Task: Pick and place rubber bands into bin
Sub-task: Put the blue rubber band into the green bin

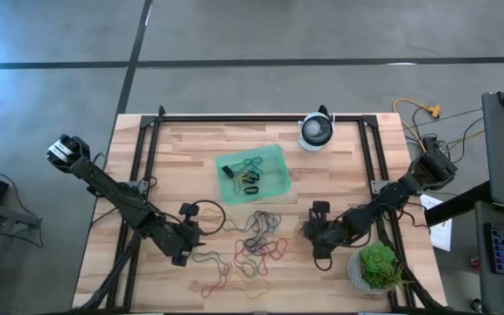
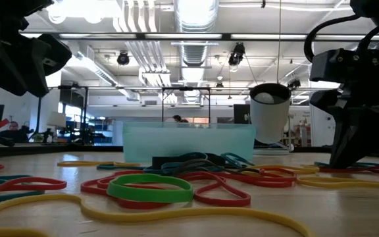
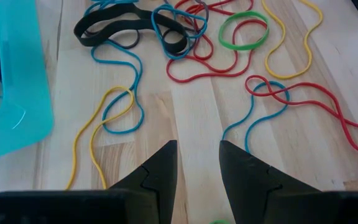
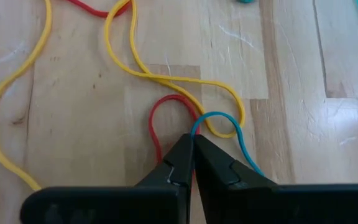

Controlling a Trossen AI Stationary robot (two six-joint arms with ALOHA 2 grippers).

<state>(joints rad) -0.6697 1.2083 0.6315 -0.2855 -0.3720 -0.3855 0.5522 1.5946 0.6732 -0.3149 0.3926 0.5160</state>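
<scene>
So far only a few rubber bands lie in the bin, most remain mid-worktop, where the right gripper pinches a blue band, left gripper spread.

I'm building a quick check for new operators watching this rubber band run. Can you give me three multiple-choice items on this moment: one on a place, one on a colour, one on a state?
1. Where does the bin sit relative to the loose rubber bands in the high view?
A. Nearer the table's far edge, toward the round white device
B. Beside the green plant
C. Off the table

2. Which colours meet the tip of the right gripper in its wrist view?
A. Green and black
B. Red and blue
C. Only yellow

3. How do the jaws of the left gripper stand?
A. Shut on a black band
B. Shut on nothing
C. Open over bare wood

Answers: 1 A, the bin lies between the pile and the white device. 2 B, a red loop and a blue strand run into the closed tips. 3 C, a gap shows between its fingers, nothing in it.
</scene>
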